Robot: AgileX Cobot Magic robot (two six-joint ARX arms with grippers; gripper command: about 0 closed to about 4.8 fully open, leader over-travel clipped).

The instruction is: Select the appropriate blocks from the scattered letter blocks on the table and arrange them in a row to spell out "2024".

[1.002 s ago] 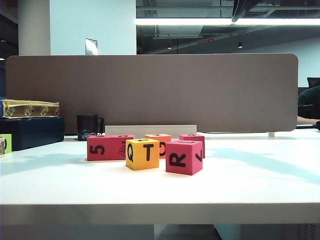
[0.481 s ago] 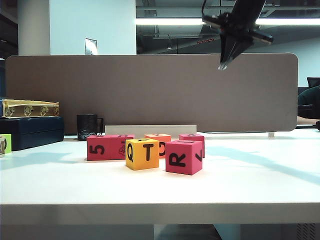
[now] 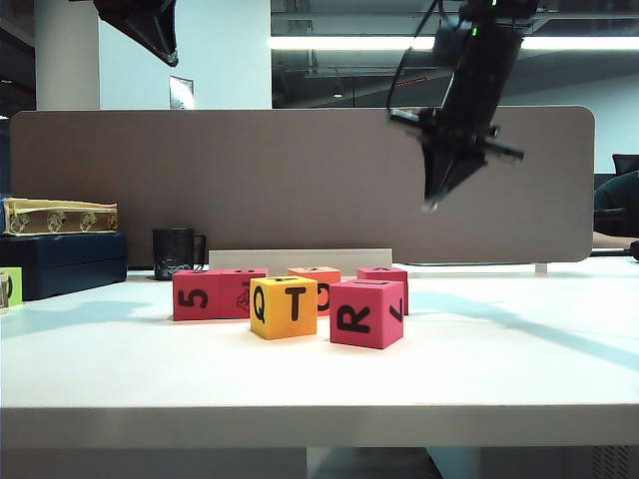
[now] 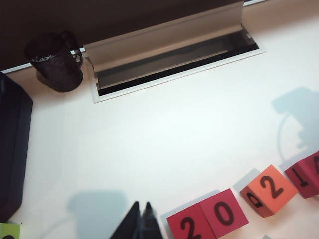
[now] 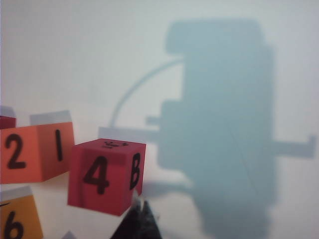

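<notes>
A: Log entry, block positions. What is on the desk (image 3: pixel 519 369)?

B: Six letter cubes in a loose cluster left of centre, seen from the exterior view. Front row: yellow cube (image 3: pixel 284 307) showing "Q" and "T", and beside it to the right a pinkish-red cube (image 3: pixel 366 313) showing "R". Behind them: a pinkish-red cube (image 3: pixel 198 294) with "5" on its front, touching a second pinkish-red cube (image 3: pixel 243 290) on its right; then an orange cube (image 3: pixel 317 282), partly hidden by the yellow one; then a fourth pinkish-red cube (image 3: pixel 385 276) at the back right.

A: Top faces?

B: Left wrist view reads "2" and "0" on the touching red pair, "2" on the orange cube. Right wrist view reads "4" on a red cube (image 5: pixel 106 175), with "B" on its adjoining face.

A: Left gripper?

B: Left gripper (image 3: pixel 168 52) is high at the top left of the exterior view, well above the desk. In its wrist view the fingers (image 4: pixel 133 225) are pressed together, nothing between them, hanging over bare desk just beside the "2" cube (image 4: pixel 188 227).

A: Right gripper?

B: Right gripper (image 3: pixel 430 203) hangs in the air in front of the brown partition (image 3: pixel 300 180), above and to the right of the cluster, pointing down. Fingers (image 5: pixel 133 222) closed tip to tip, empty, near the "4" cube in the wrist view.

A: Other items?

B: Black mug (image 3: pixel 176 251) at the back left, dark box (image 3: pixel 70 261) beside it, and an open cable slot (image 4: pixel 172 57) along the desk's rear.
</notes>
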